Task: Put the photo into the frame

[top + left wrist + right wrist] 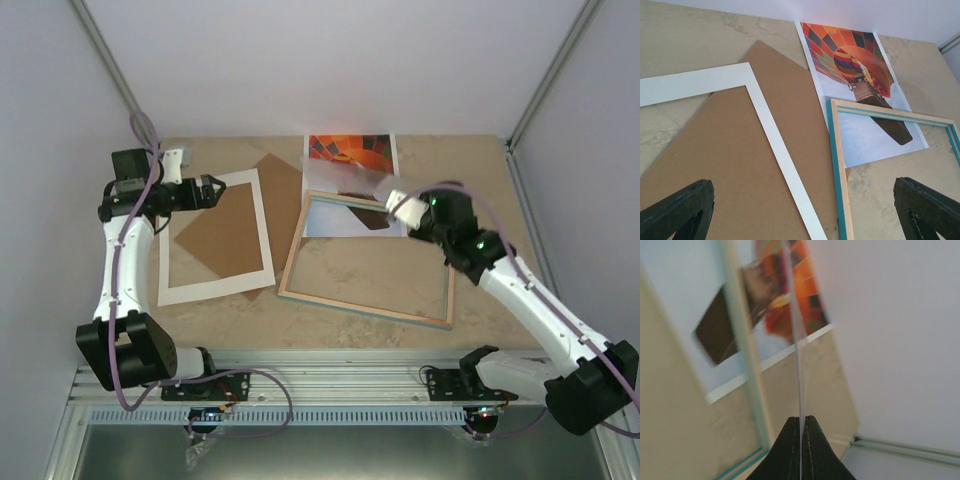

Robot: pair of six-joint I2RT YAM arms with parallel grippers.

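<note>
Pane [371, 185] pinched edge-on in right end effector [801, 426] — left end effector [801, 184] spread wide, empty.

The left arm rises from its base, bends at the elbow and points its wrist rightward, its left gripper [213, 188] spread wide. The right arm stretches forward and leftward, its right gripper [802, 421] pinched flat on a thin clear sheet [799, 340].
</note>
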